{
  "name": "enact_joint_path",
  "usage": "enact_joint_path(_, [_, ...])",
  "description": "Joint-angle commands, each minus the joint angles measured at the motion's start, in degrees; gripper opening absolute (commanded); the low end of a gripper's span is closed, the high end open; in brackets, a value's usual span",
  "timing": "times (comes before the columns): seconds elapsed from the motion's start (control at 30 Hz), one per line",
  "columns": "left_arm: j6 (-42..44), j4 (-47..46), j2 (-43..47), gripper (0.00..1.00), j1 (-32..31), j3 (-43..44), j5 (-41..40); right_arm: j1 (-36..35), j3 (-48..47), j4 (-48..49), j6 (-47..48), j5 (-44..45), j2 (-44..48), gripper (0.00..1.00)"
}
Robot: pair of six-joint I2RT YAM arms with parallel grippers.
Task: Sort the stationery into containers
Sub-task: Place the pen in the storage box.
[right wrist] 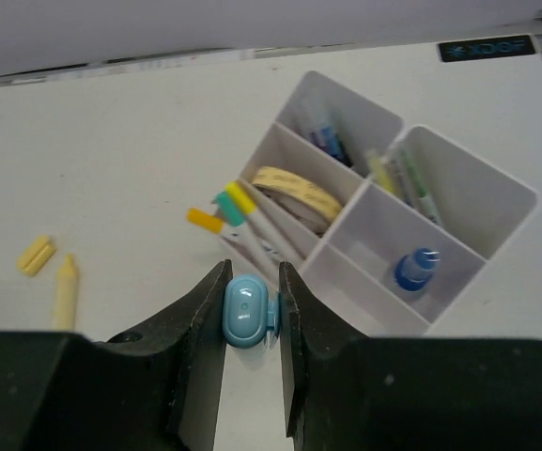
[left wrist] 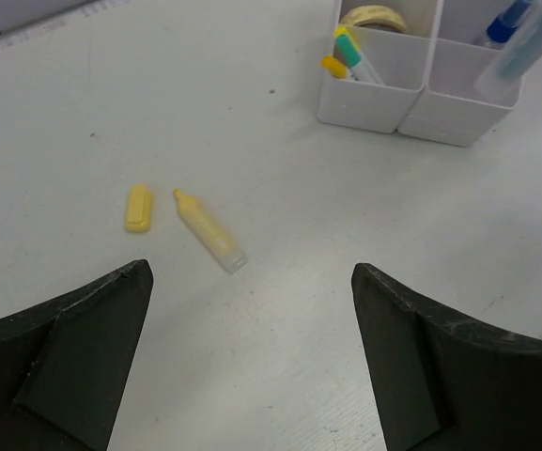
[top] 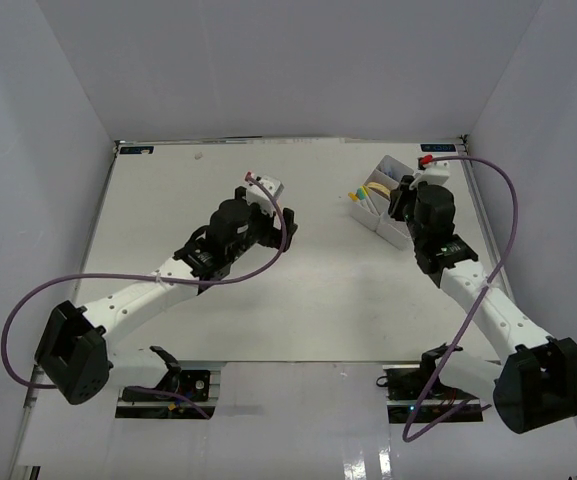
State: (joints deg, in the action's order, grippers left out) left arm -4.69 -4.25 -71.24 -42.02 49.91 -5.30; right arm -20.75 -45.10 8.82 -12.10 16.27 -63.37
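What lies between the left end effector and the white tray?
Bare table from the open left end effector to the tray, in the left wrist view; the yellow marker and its cap lie off to the side.

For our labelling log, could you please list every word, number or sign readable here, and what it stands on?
"XDOF", as far as blur allows: dark label, right wrist view, top right.
Blue label, far left corner, top view: too small to read.
Pens: any print too small to read.

High rear overview, two close wrist views (angled downward), all sharing the white tray
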Motion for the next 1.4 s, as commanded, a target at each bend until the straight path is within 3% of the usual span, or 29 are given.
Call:
enact_joint_path(0.0, [-2.25,7.13,-3.01,0.98,0.53,3.96,-7.35,5.17,-0.16,1.99,2.25,4.29,-0.60,0.09])
enact_joint_path(0.2, [-3.75,9.70,-4.87,0.98,1.76,5.63,-8.67,9.94,0.10,5.59,2.61,1.92,-4.82,0.08])
enact_joint_path(0.47, [-5.77,11.54,-6.89,0.98,2.82,6.78,-8.76,11.08,0.80,10.42,2.96,2.45,-11.32,0.12])
enact_joint_path(0.87, [-7.35,13.22,-8.65,0.98,3.52,7.83,-8.67,11.09,3.26,12.98,1.46,-1.24,-10.11,0.48])
enact_joint_path(1.2, [-7.79,13.30,-8.47,0.98,3.96,7.92,-8.58,9.86,-0.86,1.21,3.75,-11.70,-3.78,0.59])
enact_joint_path(1.37, [-7.88,13.22,-7.95,0.98,4.66,7.83,-9.46,0.75,-4.20,-5.29,5.06,-9.60,-2.28,0.61])
